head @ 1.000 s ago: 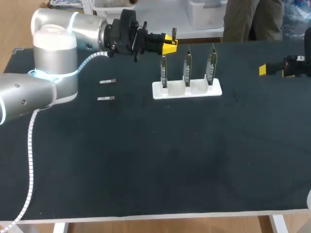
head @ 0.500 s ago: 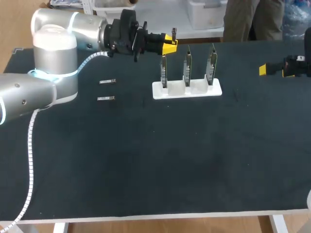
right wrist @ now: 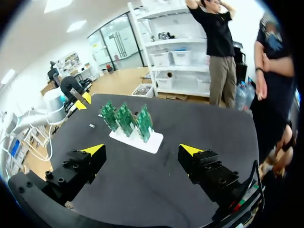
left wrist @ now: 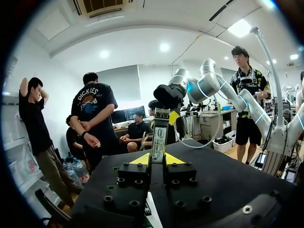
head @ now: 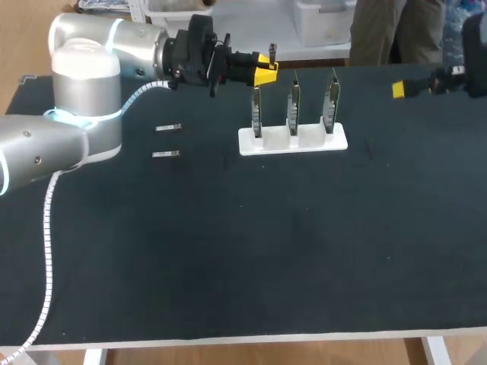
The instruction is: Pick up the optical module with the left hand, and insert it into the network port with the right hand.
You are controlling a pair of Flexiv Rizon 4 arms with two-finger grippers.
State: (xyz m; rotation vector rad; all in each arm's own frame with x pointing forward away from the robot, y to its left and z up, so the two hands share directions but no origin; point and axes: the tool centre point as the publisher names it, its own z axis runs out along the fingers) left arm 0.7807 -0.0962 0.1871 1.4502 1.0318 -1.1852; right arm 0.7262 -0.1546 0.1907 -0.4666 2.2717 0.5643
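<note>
On the black table (head: 304,251), toward its far side, 1 white holder (head: 293,141) is standing w/ 3 green boards (head: 293,106) upright in it, side by side in a row. The R wrist view is showing the same 3 green boards (right wrist: 124,118) on the white holder (right wrist: 142,141). Any ports on them are too small to make out.

Left of the holder, 2 spare modules are lying flat on the table: the far loose module (head: 167,128) and the near loose module (head: 165,154). They are lying apart from each other and well apart from the holder. A 3rd, the held module (head: 272,52), is sitting up off the table. Count: 3 modules, 3 boards, 1 holder, 2 grippers.

The L gripper (head: 265,68) is hanging over the table's far part. In the head view it is near the leftmost board's top and not touching it. Its fingers are standing close together, pinching the held module (left wrist: 159,137) from both sides btwn the yellow tips. In the L wrist view the module is sticking out past the L gripper (left wrist: 158,159), w/ most of its length free.

The R gripper (head: 399,90) is hovering at the table's far-right, well apart from the holder. In the R wrist view the R gripper (right wrist: 141,150) is showing its fingers spread wide, gripping nothing and touching nothing, w/ the holder and boards lying ahead of it.
</note>
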